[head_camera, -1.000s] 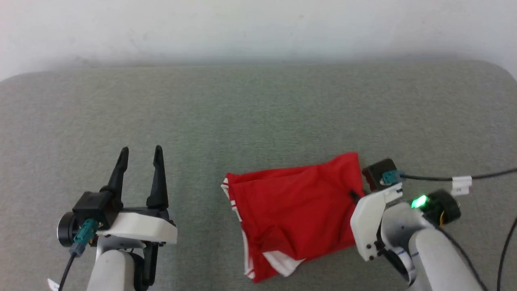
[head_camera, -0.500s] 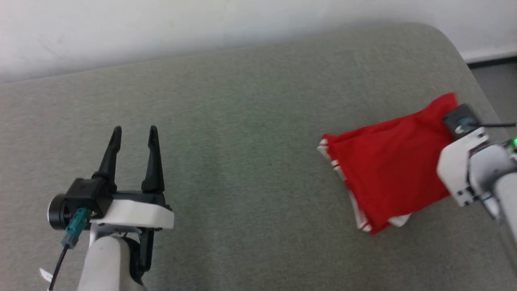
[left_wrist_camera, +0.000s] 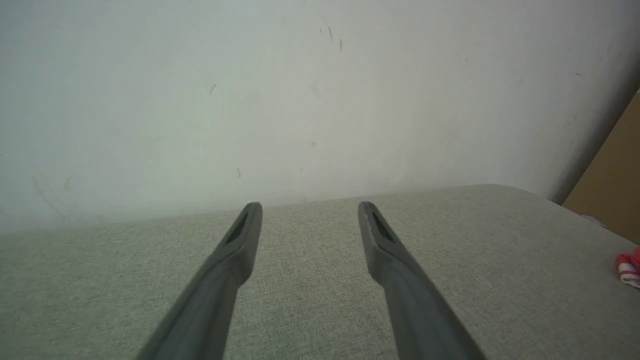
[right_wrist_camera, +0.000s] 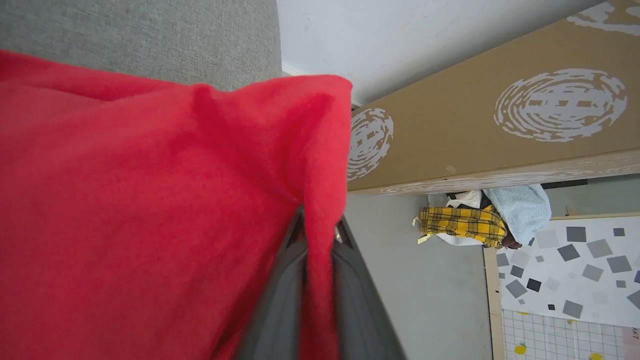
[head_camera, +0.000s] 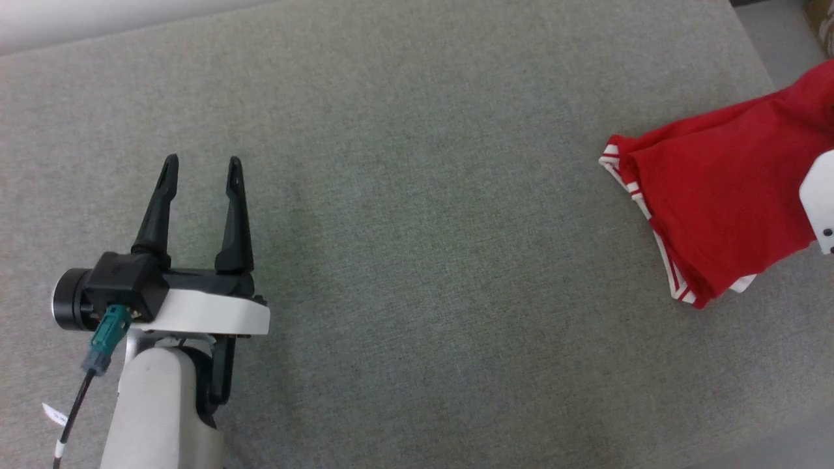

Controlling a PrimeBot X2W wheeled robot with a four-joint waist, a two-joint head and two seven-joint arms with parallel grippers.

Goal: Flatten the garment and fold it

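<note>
L to R in yr head view: left gripper (head_camera: 202, 163) sits lower left, two long matte-black tapered fingers spread wide, nothing betw them, above the padded surface (head_camera: 417, 247), which is grey-green w/ a tight woven nap and a rounded far corner. Left wrist view shows a scuffed white wall (left_wrist_camera: 300, 100) behind it. At far right you have the garment (head_camera: 717, 202): red, thin smooth knit, bunched into a rough folded wedge w/ soft creases and white-and-red striped edging along its left and lower border. It lies by the surface's R edge. Right gripper (right_wrist_camera: 320, 240) is pinched nearly closed on a fold of that red cloth. Beyond it: a flat brown cardboard box (right_wrist_camera: 475, 125) w/ white printed swirls, and a yellow plaid cloth (right_wrist_camera: 460, 227).
</note>
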